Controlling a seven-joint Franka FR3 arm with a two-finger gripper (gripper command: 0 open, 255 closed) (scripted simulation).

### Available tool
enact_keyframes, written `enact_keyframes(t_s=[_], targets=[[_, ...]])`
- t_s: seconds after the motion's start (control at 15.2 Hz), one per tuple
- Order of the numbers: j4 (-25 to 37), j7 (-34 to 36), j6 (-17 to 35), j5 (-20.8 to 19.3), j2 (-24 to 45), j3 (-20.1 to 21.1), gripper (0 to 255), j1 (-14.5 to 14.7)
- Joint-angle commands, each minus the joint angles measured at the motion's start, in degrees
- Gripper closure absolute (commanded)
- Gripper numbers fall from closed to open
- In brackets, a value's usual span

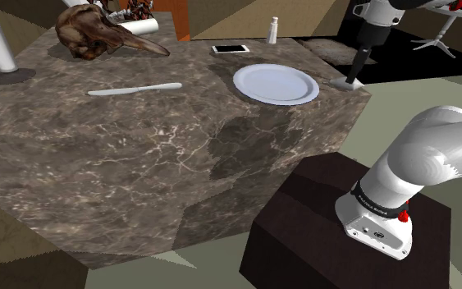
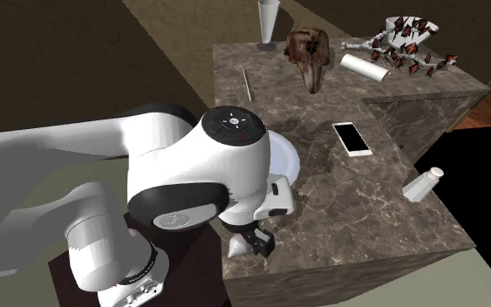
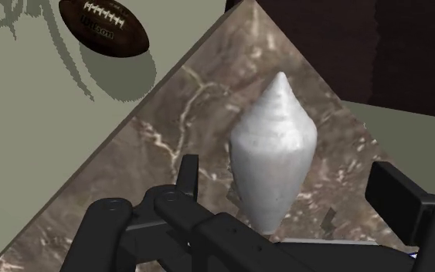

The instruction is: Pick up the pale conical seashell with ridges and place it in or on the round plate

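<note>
Pale, ridged shell [image 3: 273, 147] on its side at the very corner of the marble table [image 1: 139, 156], tip toward the edge, with floor [image 3: 30, 139] and a football [image 3: 103, 27] beyond. Straddled by the gripper [image 3: 289, 185]: jaws wide, one to each side, neither touching. Not yet held. Plate [image 1: 276, 84] near, further in on the same top, bare. Likely trouble: closing on the taper and squeezing the cone out forward, straight off the corner. Same result from one side landing first and shoving it sideways. Safer to clamp across the broad shoulder, evenly. Worth lifting well clear before swinging over, to avoid clipping the rim.
</note>
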Motion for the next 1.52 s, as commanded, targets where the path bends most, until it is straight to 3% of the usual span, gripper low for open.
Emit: enact_keyframes(t_s=[0.0, 0.66, 0.73, 1.45], targets=[[-1.3, -0.2, 1.5, -0.6, 0.2, -0.7, 0, -0.2], [-3.0, -0.1, 3.6, -1.2, 0.5, -1.5, 0, -0.4], [-3.0, -0.1, 3.6, -1.2, 0.5, -1.5, 255, -0.4], [-1.6, -0.1, 2.0, -0.7, 0.3, -0.9, 255, -0.2]])
